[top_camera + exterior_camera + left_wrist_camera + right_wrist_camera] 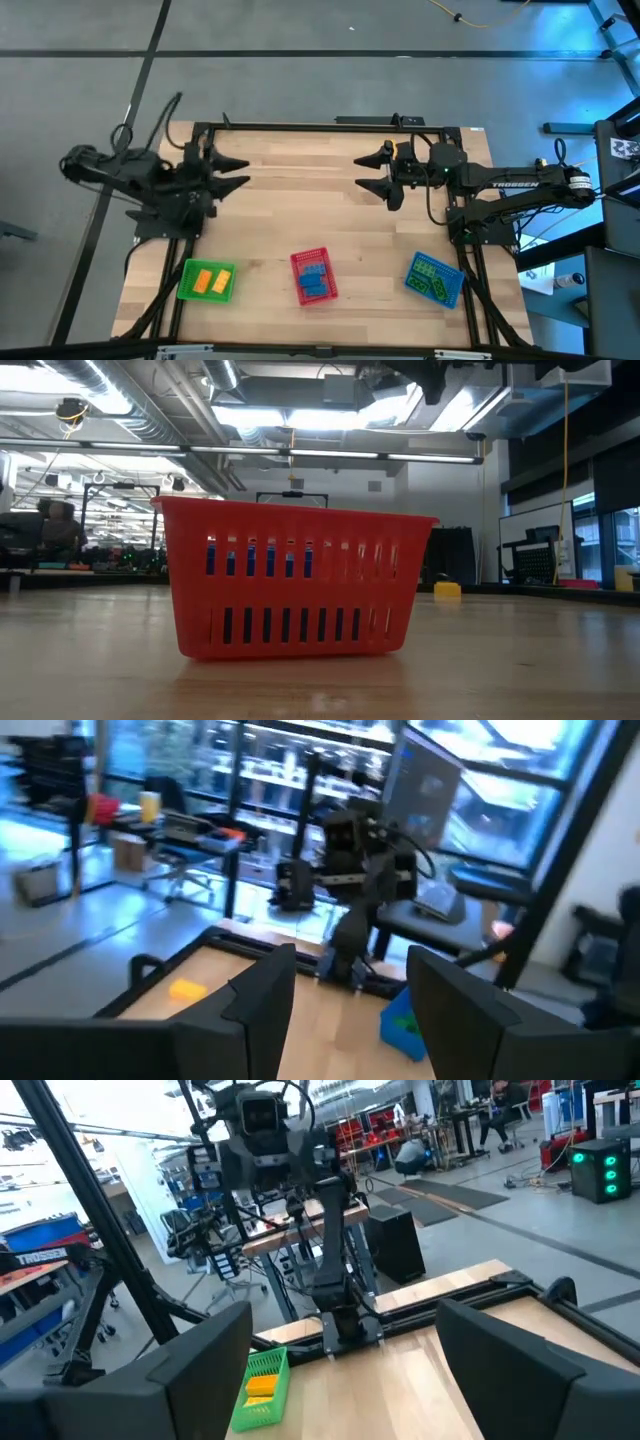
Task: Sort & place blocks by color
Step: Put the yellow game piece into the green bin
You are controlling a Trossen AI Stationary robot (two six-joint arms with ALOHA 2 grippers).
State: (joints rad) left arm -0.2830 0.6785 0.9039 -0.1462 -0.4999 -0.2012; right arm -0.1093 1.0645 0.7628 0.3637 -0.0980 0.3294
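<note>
three trays are sitting in a row along the near edge of the table (340, 215), and every block that is showing, except one yellow one, is already lying inside one of them.

going from the left: the left gripper (240, 174) is hanging above the far left part of the table, jaws parted and holding nothing. below it, near the front, the green tray (182, 281) is carrying yellow blocks (208, 281); how many is hard to tell, as they are blurring together.

in the middle the red tray (297, 262) is holding blue blocks (314, 279), which are also showing through its slots in the low view.

next, the blue tray (412, 265) is holding green blocks (436, 283), again too small to count.

at the right, the right gripper (364, 172) is hovering over the far right part of the table, well apart from the trays, jaws standing wide and empty.

as for progress, the sorting is looking nearly finished: each colour is sitting in its own tray, but one loose yellow block is showing on the bare wood, and the left arm is moving. what cannot be confirmed is whether the other eight are in.
</note>
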